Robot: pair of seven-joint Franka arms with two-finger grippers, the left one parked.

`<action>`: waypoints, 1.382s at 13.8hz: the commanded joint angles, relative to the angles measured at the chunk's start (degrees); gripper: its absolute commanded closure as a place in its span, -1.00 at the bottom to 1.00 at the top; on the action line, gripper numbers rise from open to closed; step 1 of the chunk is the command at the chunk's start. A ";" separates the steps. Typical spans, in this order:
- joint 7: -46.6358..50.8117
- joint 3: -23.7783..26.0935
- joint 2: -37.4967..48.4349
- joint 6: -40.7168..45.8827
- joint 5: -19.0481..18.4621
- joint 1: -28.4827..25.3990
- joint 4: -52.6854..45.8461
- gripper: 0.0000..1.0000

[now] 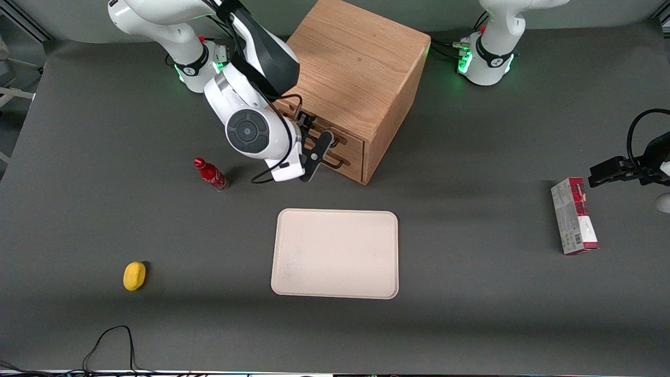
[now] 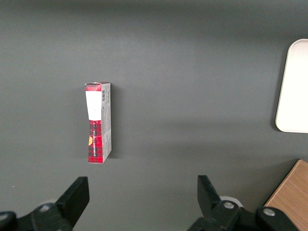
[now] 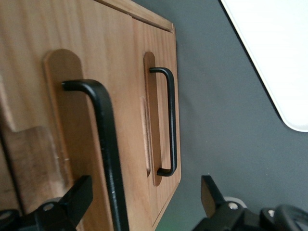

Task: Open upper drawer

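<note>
The wooden cube cabinet (image 1: pixel 352 63) stands at the back of the table. Its upper drawer (image 1: pixel 349 137) sits above the lower drawer (image 1: pixel 352 160), and the two fronts look about level with each other. My right gripper (image 1: pixel 317 153) is right in front of the drawer faces, open. In the right wrist view the upper drawer's black wire handle (image 3: pixel 107 144) runs between the spread fingers of the gripper (image 3: pixel 144 198), close to one finger (image 3: pixel 77 197); no contact is visible. The lower drawer's handle (image 3: pixel 169 120) lies apart, nearer the table.
A red bottle (image 1: pixel 211 174) stands beside my arm, and a cream tray (image 1: pixel 335 254) lies nearer the front camera than the cabinet. A yellow fruit (image 1: pixel 134 276) lies toward the working arm's end. A red-and-white box (image 1: pixel 573 215) (image 2: pixel 97 122) lies toward the parked arm's end.
</note>
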State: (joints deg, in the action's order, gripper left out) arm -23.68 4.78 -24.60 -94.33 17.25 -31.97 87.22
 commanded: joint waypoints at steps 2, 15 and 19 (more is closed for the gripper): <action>-1.55 -0.65 -0.53 0.73 1.03 0.32 -0.39 -1.00; -1.20 -2.49 -2.82 -0.94 0.59 2.43 -1.26 -1.00; -1.81 -2.50 -4.66 -0.94 0.59 4.89 -4.51 -1.00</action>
State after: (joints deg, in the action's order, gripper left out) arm -23.88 2.47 -27.11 -95.61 17.25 -28.10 86.35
